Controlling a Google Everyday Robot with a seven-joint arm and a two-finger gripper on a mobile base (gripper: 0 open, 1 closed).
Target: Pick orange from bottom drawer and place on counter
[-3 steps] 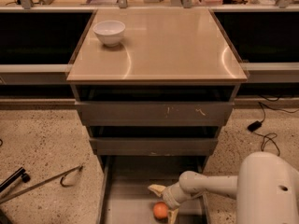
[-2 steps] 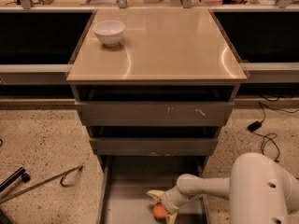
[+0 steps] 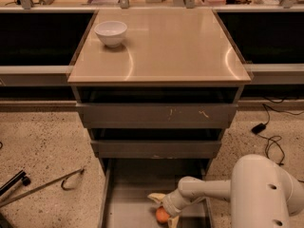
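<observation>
The step in hand is the grasp. The hand (image 3: pixel 164 209) is down in the bottom drawer (image 3: pixel 127 207), spread either side of the orange (image 3: pixel 162 215) and not yet clenched. Next, I judge, it must close, then lift clear to the desk (image 3: pixel 161 51). The drawer holds only the orange, and the white bowl (image 3: pixel 110 32) on the desk looks empty.

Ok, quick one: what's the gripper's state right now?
Gripper: open, down in the bottom drawer, fingers on either side of the orange, not yet clamped on it.
</observation>
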